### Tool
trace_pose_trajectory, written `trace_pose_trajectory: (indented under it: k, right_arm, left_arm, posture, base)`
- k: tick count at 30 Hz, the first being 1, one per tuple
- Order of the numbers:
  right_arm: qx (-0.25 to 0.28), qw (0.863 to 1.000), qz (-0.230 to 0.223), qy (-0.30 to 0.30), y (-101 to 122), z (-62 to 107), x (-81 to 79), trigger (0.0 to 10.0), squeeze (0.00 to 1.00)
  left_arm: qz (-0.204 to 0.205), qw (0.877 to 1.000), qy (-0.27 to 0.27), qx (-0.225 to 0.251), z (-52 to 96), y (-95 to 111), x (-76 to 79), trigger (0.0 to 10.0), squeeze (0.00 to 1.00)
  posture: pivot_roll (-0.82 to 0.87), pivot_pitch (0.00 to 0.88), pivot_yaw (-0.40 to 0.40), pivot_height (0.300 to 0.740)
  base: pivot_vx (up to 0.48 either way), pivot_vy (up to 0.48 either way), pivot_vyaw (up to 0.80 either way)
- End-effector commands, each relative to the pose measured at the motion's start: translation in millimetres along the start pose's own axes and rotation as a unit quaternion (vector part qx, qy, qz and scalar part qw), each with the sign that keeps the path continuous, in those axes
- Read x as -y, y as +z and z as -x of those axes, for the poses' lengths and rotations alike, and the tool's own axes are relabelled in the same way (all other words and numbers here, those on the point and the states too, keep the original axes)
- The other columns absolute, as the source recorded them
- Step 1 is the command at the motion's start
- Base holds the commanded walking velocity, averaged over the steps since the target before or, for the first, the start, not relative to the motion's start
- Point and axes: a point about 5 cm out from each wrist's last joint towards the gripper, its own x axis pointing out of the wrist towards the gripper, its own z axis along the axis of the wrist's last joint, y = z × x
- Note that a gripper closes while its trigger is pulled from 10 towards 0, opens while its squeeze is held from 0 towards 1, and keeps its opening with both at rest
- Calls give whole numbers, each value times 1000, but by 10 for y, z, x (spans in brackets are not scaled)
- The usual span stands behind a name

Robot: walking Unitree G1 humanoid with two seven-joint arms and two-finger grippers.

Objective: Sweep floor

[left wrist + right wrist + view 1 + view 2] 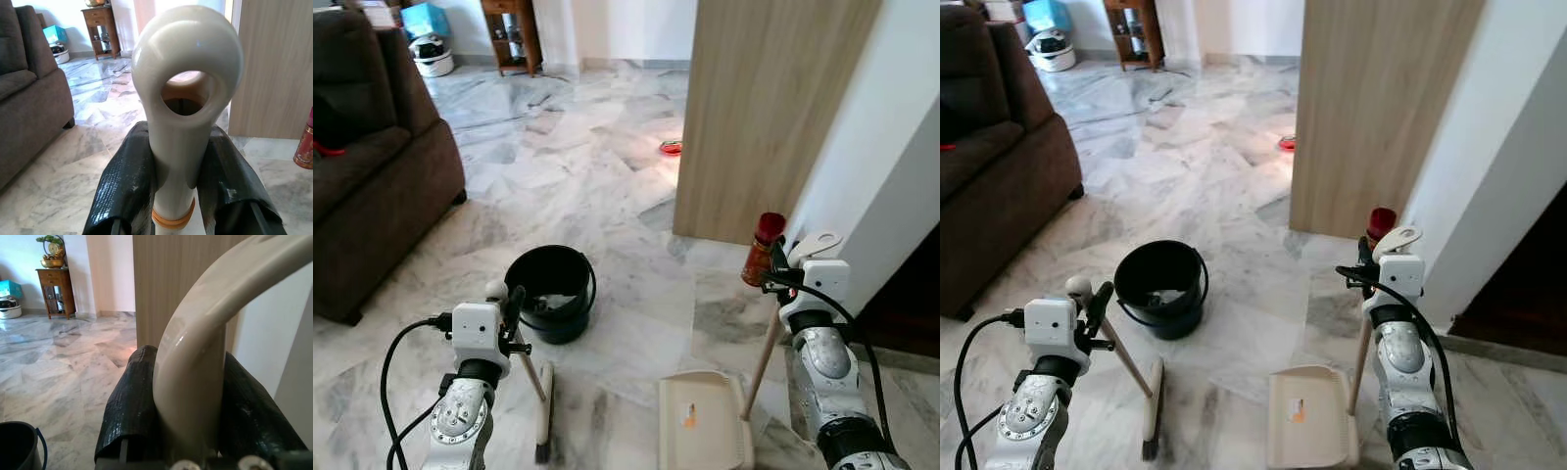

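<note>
Brown sofa (362,166) at 9 o'clock, far left, on white-grey marble floor (597,186). Wooden side table (514,34) and a white appliance (433,57) with a blue box (426,18) behind it at 11 o'clock, far back.

Left gripper (510,311) at 7 o'clock, fingers (128,186) clamped on the cream top end of the broom handle (183,98); the handle end has a round hanging hole and an orange band just below the grip. Broom (540,401) slants down from the gripper, wooden stick to cream brush head, bristles on the floor at 6–7 o'clock.

Black bucket (551,292) stands upright on the floor just past the left gripper, near centre, something pale inside, can't tell what.

Cream dustpan (703,421) at 5–6 o'clock, tray flat on the floor, orange sticker on it, wooden stick rising to the right. Right gripper (1367,266) at 4 o'clock, fingers (134,401) closed on the dustpan's curved cream handle top (205,338). Red-capped bottle-like thing (763,250) touching or just beside the right gripper in the head view, exact contact unclear.

Wood-grain panel (764,108) at 1 o'clock, white wall (891,127) to its right. Small red object (672,148) on the floor beside the panel's far edge, at 12–1 o'clock.
</note>
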Motion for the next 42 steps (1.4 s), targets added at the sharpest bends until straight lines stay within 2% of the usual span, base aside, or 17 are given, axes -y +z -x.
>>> trace_pose_trajectory:
  k: [1,4,33,37,42]
  right_arm:
    - [20,1000,-2,2,101,-80,-29,10000,0]
    - [20,1000,-2,2,103,-85,-31,10000,0]
    - [18,1000,-1,-8,89,-76,-25,10000,0]
    - [18,1000,-2,-8,83,-68,-28,10000,0]
    - [17,1000,-1,-8,77,-58,-27,10000,0]
  left_arm:
    - [-3,1000,9,20,-42,72,-57,10000,0]
    - [-12,1000,5,23,-46,83,-61,10000,0]
    - [-3,1000,7,20,-53,85,-51,10000,0]
    - [-3,1000,5,22,-58,91,-42,10000,0]
    - [-3,1000,4,19,-54,78,-35,10000,0]
  posture:
    - [75,7,53,740]
    - [75,7,53,740]
    - [75,25,61,740]
    - [74,26,61,740]
    - [74,27,59,740]
  base:
    - [0,480,-800]
    - [0,111,-800]
    - [0,0,-800]
    - [0,388,-800]
    - [0,0,-800]
